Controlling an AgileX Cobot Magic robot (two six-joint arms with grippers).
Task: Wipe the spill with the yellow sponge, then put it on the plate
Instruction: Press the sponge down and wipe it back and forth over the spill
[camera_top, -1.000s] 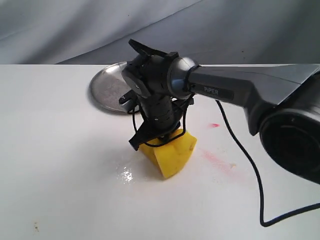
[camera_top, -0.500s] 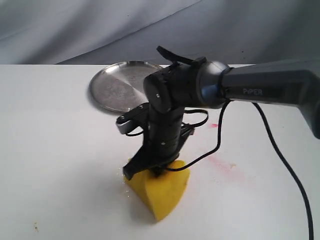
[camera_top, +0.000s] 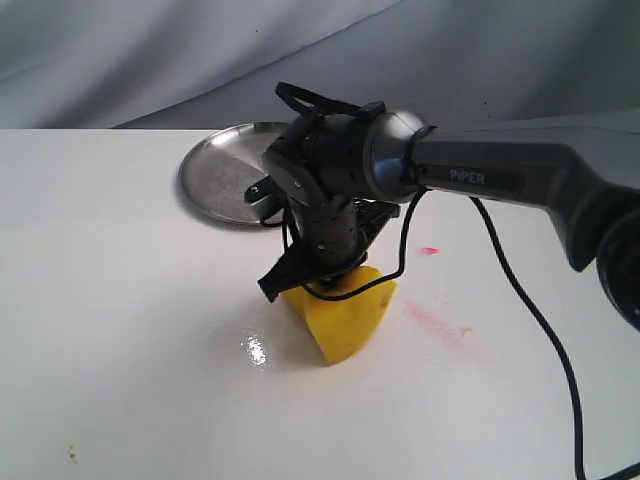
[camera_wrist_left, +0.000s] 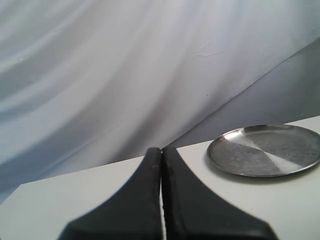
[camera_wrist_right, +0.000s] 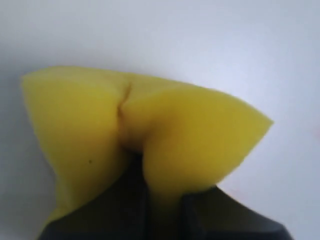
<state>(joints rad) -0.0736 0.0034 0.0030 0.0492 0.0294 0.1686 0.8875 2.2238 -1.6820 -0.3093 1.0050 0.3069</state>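
My right gripper (camera_top: 325, 285) points down at mid-table, shut on the yellow sponge (camera_top: 343, 318), which is pinched and bulging; its lower edge rests on the white table. Close up, the yellow sponge (camera_wrist_right: 150, 135) folds around the right gripper (camera_wrist_right: 162, 200). A small glossy wet patch of the spill (camera_top: 256, 350) lies on the table just left of the sponge. The silver plate (camera_top: 222, 175) sits behind, partly hidden by the arm. In the left wrist view the left gripper (camera_wrist_left: 161, 152) is shut and empty, with the plate (camera_wrist_left: 265, 150) beyond it.
A pink-red streak (camera_top: 440, 325) and a small red spot (camera_top: 428, 250) mark the table right of the sponge. A black cable (camera_top: 540, 330) trails from the right arm over the table. Grey cloth backdrop (camera_top: 150, 60) rises behind the table.
The right gripper drove the sponge toward the front left over the wet patch, then pulled it back to the right and away; the glossy patch shows again beside the sponge.
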